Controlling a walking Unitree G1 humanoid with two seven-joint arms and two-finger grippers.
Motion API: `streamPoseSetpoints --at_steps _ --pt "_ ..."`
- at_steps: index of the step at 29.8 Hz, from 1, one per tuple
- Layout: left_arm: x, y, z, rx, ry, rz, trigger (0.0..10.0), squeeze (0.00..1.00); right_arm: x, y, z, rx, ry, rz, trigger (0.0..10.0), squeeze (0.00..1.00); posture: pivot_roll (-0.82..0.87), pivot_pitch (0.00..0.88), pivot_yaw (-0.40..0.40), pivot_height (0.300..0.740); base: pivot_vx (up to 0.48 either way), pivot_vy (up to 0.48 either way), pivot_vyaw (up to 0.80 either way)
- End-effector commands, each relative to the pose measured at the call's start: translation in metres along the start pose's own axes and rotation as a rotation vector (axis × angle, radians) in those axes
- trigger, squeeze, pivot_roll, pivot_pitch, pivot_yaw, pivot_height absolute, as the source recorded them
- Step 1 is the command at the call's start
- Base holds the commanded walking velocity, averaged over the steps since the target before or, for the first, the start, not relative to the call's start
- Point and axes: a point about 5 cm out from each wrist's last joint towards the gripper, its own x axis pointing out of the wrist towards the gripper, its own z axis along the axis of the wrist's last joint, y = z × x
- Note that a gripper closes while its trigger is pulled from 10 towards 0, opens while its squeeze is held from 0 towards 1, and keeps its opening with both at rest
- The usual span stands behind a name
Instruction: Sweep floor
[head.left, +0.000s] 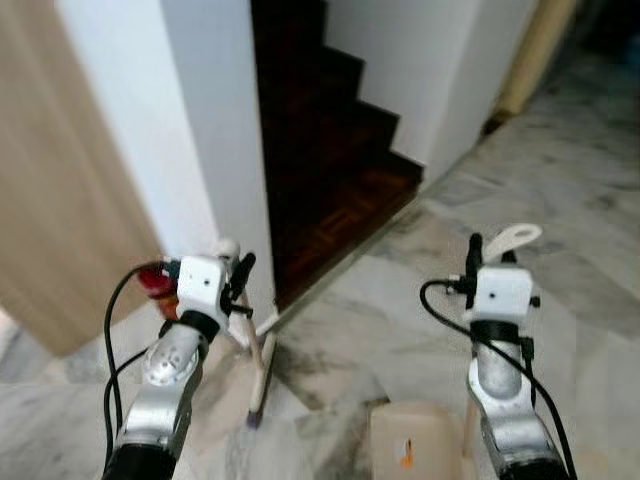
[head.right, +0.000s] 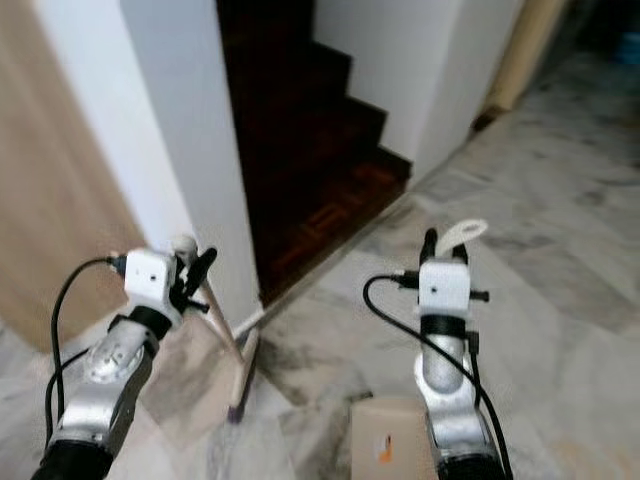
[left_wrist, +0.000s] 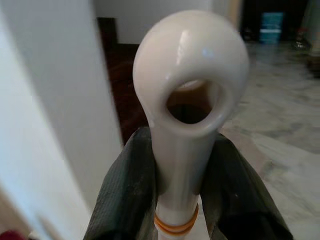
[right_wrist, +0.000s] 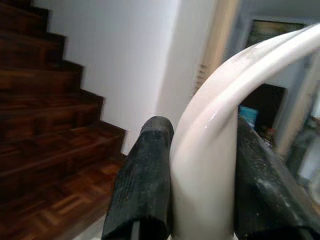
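Note:
My left gripper (head.left: 240, 273) is shut on the top of a white broom handle (left_wrist: 190, 65), just below its ring end and above two orange bands. The broomstick (head.left: 258, 375) slants down from it to the marble floor (head.left: 570, 200) beside the white wall corner. My right gripper (head.left: 490, 250) is shut on the curved white handle (right_wrist: 215, 130) of a dustpan. The beige dustpan body (head.left: 415, 440) hangs low between my arms. The broom's head is too blurred to make out.
Dark wooden stairs (head.left: 330, 170) rise straight ahead between a white wall pillar (head.left: 190, 130) and another white wall (head.left: 440, 70). A light wooden panel (head.left: 60, 200) stands at the left. Open marble floor stretches to the right, towards a wooden door frame (head.left: 530, 50).

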Motion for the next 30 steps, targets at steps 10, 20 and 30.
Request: streamPoseSetpoints --at_steps 10,20,30 --pt "0.0019 0.0013 0.0044 -0.011 -0.034 0.011 10.0 0.00 0.0021 -0.0019 0.0060 0.004 -0.022 -0.005 10.0 0.00 -0.11 0.019 0.035 0.740 0.000 0.000 -0.80" --pt "0.0026 0.0029 0.0049 -0.023 -0.035 0.015 10.0 0.00 -0.0003 -0.0020 0.0040 0.008 -0.013 -0.006 10.0 0.00 -0.09 0.007 0.039 0.740 0.000 0.000 -0.80" --pt "0.0023 0.0016 0.0041 -0.024 -0.034 0.007 10.0 0.00 -0.0002 -0.0029 0.0041 0.010 -0.014 -0.008 10.0 0.00 -0.09 0.000 0.039 0.740 0.000 0.000 -0.80"
